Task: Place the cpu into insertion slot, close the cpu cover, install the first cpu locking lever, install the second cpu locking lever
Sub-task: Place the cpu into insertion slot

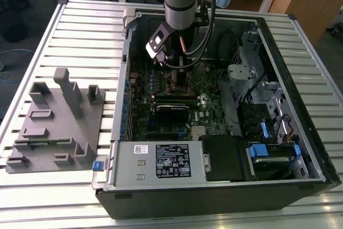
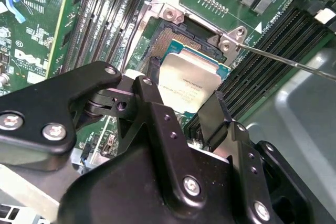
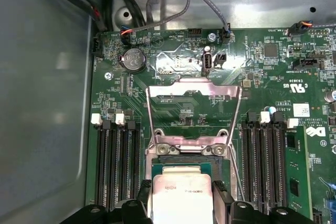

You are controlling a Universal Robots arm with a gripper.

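My gripper is shut on the cpu, a flat square chip with a dull grey top, one black finger at each of two opposite edges. In both wrist views the cpu hangs just over the insertion slot, whose dark pin field shows past the chip's far edge. The first wrist view shows the cpu in the gripper and the slot beyond it. The cpu cover stands swung open behind the slot. Two thin wire locking levers are raised at its sides. In the exterior view the gripper reaches down into the case.
Long black memory slots flank the socket on both sides. Cables run along the case wall behind the board. The open computer case lies on a slatted table, with a grey fixture block at the exterior view's left.
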